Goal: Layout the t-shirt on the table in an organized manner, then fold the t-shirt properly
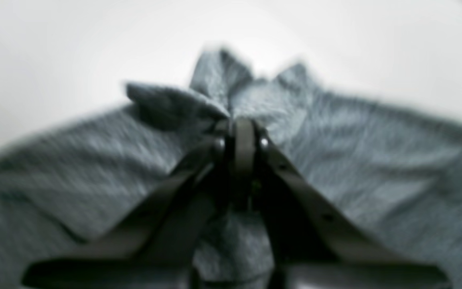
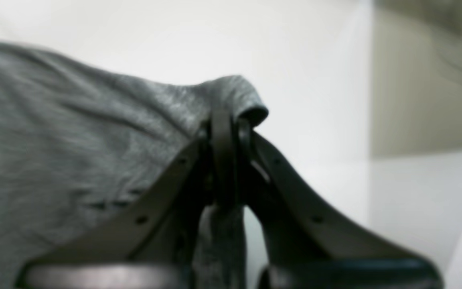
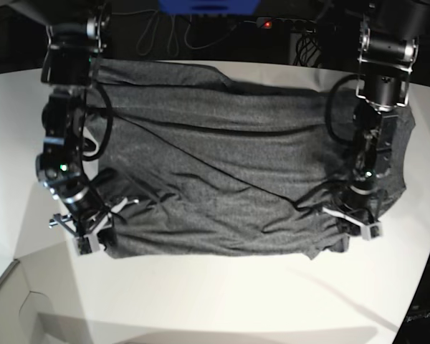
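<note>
**Soft knit, pinched at two corners**

The large heathered dark grey knit t-shirt [image 3: 229,179] lies spread across the smooth white tabletop [image 3: 215,301], rumpled along its near edge. It looks light, limp and prone to creasing, so it likely handles best taken at hems or corners and kept taut between both holds. The left gripper [image 1: 242,132] has its fingers closed on a bunched fold; the right gripper [image 2: 227,128] clamps a rolled edge.
</note>
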